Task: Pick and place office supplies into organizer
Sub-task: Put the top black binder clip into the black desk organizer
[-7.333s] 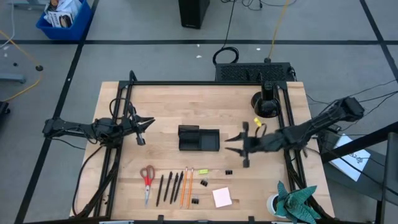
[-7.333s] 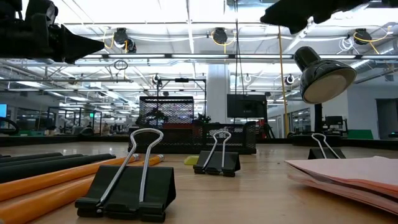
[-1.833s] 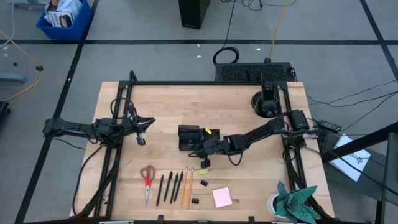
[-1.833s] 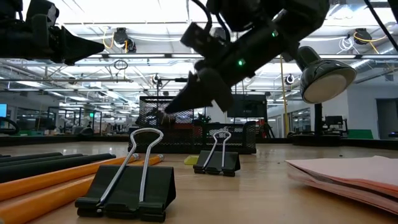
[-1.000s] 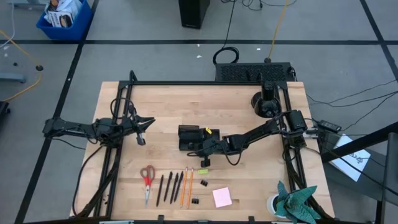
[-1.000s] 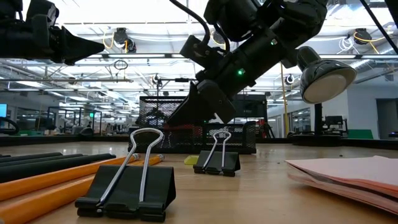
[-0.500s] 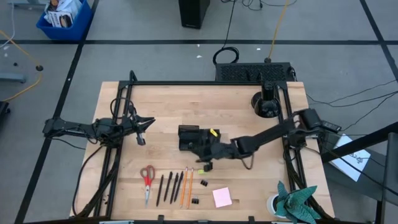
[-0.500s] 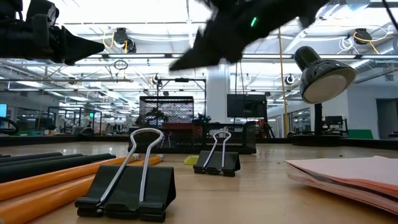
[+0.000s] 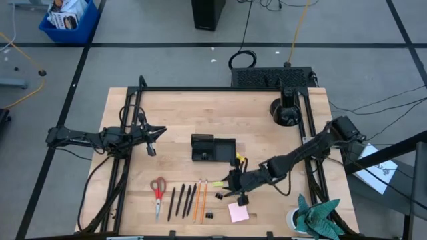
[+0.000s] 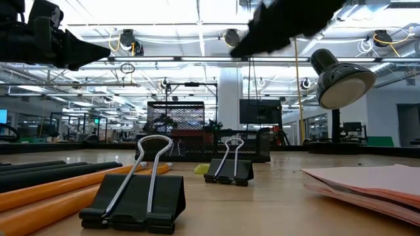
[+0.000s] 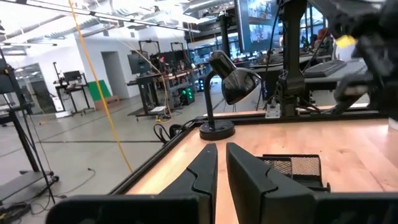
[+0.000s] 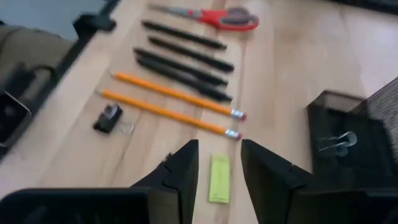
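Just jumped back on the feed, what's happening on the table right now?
The right gripper, open and empty, hovers over the yellow-green bit beside the orange pencils. One binder clip lies in the organizer. The scissors, pens and sticky-note pad lie on the table. The left gripper waits at the left.

In the low view, the right arm [image 10: 289,23] is seen only as a blurred dark shape cut off by the top edge, and its fingers cannot be made out. The pink sticky-note pad [image 10: 367,187] is cut off at the right edge. In the right wrist view, the organizer [image 12: 351,134] is blurred and cut off by the edge. From above, the organizer's contents are too small to tell.
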Robot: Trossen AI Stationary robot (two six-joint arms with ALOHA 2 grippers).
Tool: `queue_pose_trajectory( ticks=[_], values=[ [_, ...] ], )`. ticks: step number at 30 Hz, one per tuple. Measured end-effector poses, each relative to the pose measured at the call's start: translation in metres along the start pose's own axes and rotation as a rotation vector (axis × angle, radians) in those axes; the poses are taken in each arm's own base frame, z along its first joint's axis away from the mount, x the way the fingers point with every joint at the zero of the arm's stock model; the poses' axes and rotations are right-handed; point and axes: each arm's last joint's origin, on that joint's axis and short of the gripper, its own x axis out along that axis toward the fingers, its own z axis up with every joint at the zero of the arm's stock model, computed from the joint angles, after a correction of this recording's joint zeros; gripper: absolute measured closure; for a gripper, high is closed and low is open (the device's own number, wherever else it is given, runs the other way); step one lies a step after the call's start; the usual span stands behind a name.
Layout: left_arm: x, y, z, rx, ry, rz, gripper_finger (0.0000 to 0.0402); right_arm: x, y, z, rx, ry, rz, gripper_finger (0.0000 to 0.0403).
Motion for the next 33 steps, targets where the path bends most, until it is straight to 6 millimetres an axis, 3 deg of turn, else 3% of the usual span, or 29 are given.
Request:
queue_pose_trajectory(
  ticks=[9,21,33],
  values=[
    [0.0,0.0,0.0,0.03,0.0,0.0,0.036,0.02,0.009,-0.024,0.099,-0.082,0.017,0.0279],
    [0.0,0.0,-0.001,0.006,0.011,-0.003,0.036,0.035,0.024,-0.035,0.278,-0.106,0.005,0.021],
    [0.0,0.0,-0.001,0.009,0.006,-0.002,0.036,0.052,0.028,-0.054,0.363,-0.045,-0.006,0.0215]
  ],
)
